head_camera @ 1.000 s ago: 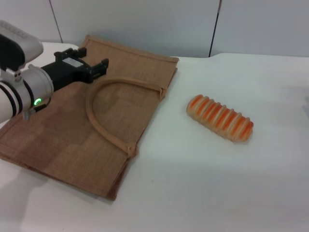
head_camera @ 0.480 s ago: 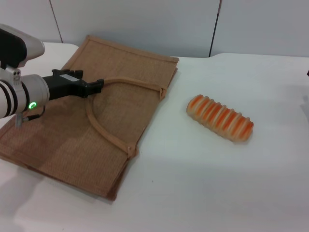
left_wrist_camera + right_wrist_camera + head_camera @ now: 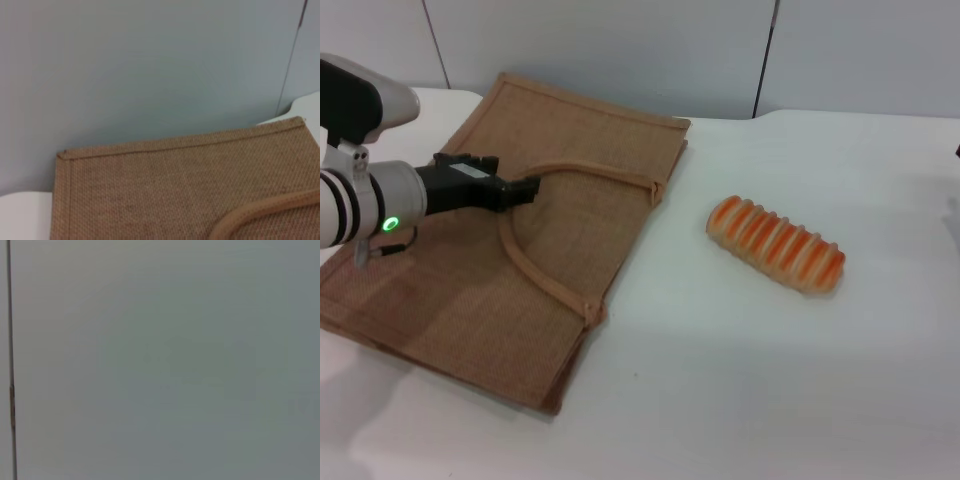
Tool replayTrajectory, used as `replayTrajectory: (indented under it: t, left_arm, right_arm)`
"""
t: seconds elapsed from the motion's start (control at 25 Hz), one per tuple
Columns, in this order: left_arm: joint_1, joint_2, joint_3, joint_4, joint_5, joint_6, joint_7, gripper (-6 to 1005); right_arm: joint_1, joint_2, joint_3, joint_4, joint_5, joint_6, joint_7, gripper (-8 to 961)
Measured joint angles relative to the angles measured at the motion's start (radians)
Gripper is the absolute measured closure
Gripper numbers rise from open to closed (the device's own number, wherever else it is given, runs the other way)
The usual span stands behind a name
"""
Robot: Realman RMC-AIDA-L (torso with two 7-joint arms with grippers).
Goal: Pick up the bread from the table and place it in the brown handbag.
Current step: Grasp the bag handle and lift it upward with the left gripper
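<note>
The bread (image 3: 776, 244), a pale ridged loaf with orange stripes, lies on the white table (image 3: 770, 390) at the right, well clear of the bag. The brown handbag (image 3: 575, 225) lies flat on the table at the left, its arched loop handle (image 3: 535, 272) resting on top. My left gripper (image 3: 528, 186) is low over the bag, its tip at the top of the handle's arch. The left wrist view shows the bag's woven cloth (image 3: 165, 190) and a bit of the handle (image 3: 265, 207). The right gripper is out of view.
A grey panelled wall (image 3: 620, 50) runs along the back of the table. The right wrist view shows only that wall (image 3: 160, 360). Bare tabletop lies between the bag and the bread and in front of both.
My left gripper has come down from above the bag's far left part to the top of the handle's arch. The bread and bag have not moved.
</note>
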Motion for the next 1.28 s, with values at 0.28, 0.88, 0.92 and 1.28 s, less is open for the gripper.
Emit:
replayTrajectory:
  t: [0.28,0.88,0.92,1.28]
  left_arm:
    - [-0.011,0.006,0.000,-0.034,0.014,0.001,-0.038,318]
    - [-0.034,0.009,-0.022,-0.079,0.016,0.008,-0.040,417]
    - [-0.036,0.010,-0.022,-0.083,0.016,0.007,-0.040,417]
    - [-0.048,0.014,-0.023,-0.101,0.016,0.012,-0.039,419]
  right_arm:
    - [0.000,-0.001,0.000,0.000,0.000,0.000,0.000,124]
    - [0.010,-0.001,0.000,0.000,0.000,0.025,0.000,124]
    - [0.010,-0.001,0.000,0.000,0.000,0.025,0.000,124]
    - [0.011,0.000,0.000,0.000,0.000,0.026,0.000,124]
